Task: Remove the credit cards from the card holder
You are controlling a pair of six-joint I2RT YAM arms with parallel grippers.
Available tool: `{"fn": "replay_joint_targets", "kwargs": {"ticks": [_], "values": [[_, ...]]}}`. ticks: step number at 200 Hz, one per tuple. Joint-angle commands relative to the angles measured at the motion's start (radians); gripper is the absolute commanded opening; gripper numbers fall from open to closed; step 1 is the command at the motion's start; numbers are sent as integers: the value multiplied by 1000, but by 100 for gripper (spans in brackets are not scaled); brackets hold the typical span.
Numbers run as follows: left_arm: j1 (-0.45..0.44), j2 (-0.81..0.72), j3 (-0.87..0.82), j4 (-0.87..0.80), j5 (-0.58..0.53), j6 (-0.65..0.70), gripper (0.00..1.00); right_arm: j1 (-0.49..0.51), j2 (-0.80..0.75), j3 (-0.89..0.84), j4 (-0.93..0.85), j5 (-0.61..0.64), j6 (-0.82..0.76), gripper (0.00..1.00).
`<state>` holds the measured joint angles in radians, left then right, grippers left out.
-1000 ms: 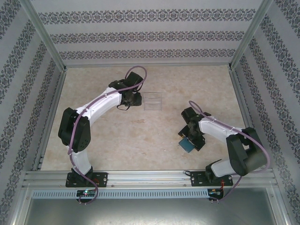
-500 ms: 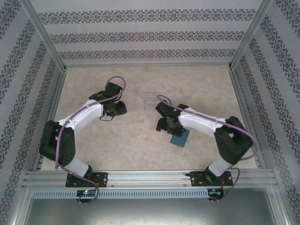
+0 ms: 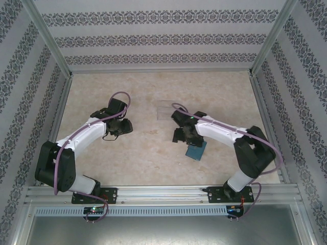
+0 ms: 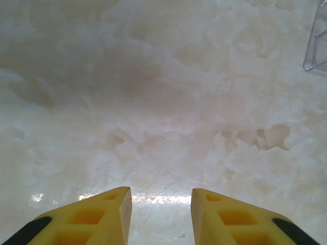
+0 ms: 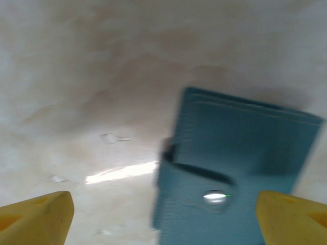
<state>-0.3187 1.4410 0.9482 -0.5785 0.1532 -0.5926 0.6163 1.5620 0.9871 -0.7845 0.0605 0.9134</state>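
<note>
Drawn back from the clear tray point(image 3: 166, 109), the left gripper point(image 4: 160, 198) hovers over the marbled table point(image 4: 153, 92), jaws partly apart and empty. Right gripper point(image 5: 163, 204), swung toward centre, hangs spread wide above the card holder point(image 5: 232, 153), lying snapped closed near the tray.

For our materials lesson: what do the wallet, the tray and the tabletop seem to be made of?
The wallet looks like matte teal leather or imitation: stitched edges, shiny metal snap. The tray seems clear glossy plastic: the surface shows through. The tabletop looks like polished marble or marble-print laminate: cream veining, glare streaks.
</note>
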Motion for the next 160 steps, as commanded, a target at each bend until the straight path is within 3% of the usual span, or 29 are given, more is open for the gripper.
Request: {"fn": "replay_joint_targets", "kwargs": {"ticks": [1,66,111,160], "values": [[9,19,18,31,23,-16,36,-52,-44,-71,9,-9,11,95],[9,32,35,20,23,-9,37,-107,25,-158,162,-120,29,97],[9,35,40,14,24,-9,37,-101,49,-161,164,-113,29,85],[9,25,39,5,13,-6,37,-6,68,-44,115,-70,46,77]]}}
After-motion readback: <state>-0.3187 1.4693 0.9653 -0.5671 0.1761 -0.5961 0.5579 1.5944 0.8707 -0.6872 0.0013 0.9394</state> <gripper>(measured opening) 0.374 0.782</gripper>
